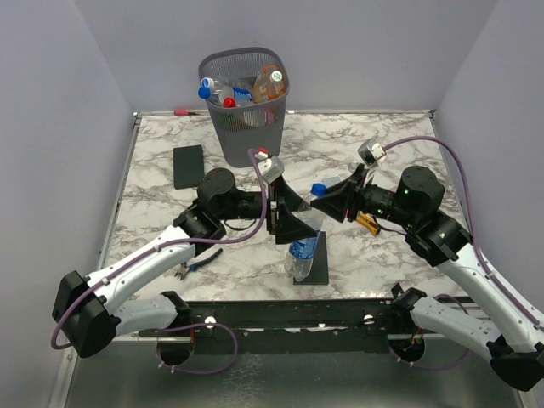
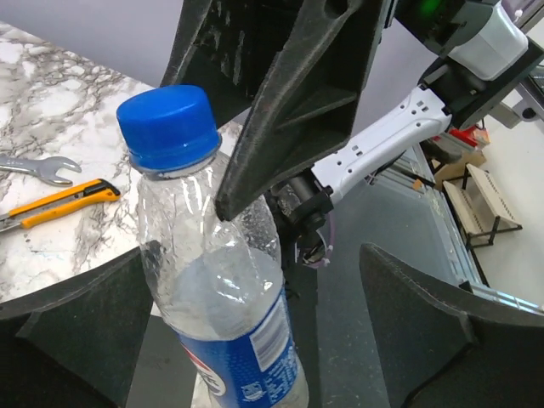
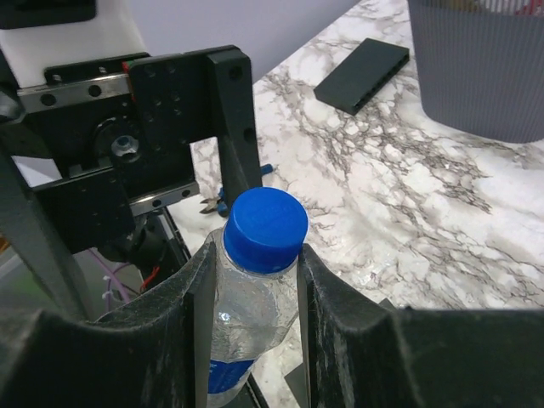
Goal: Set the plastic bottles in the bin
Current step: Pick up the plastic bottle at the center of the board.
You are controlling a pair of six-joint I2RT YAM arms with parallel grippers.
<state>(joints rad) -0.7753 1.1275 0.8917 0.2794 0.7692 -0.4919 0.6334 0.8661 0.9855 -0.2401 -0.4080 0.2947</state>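
Nearest, at about 7 o'clock on the marble counter (image 1: 382, 153), blue-handled pliers (image 1: 200, 265) lie beside the left arm. At 6 o'clock lies a flat black rectangular slab (image 1: 314, 259). Over it leans a clear plastic bottle with a blue cap and blue label (image 1: 302, 242), its cap tilted toward 1 o'clock; whether its base touches the slab cannot be told. The right claw (image 3: 255, 285) is pinched narrow on the bottle's neck just under the cap. The left claw (image 2: 255, 340) stands wide, one finger on each side of the bottle's body. Toward 3 o'clock, an orange utility knife (image 1: 367, 223) lies under the right arm. Farther off, at 10 o'clock, lies a second black slab (image 1: 188, 167). At 12 o'clock stands the dark grey wire-mesh bin (image 1: 246, 136), holding several other bottles (image 1: 246, 89), clear and orange.
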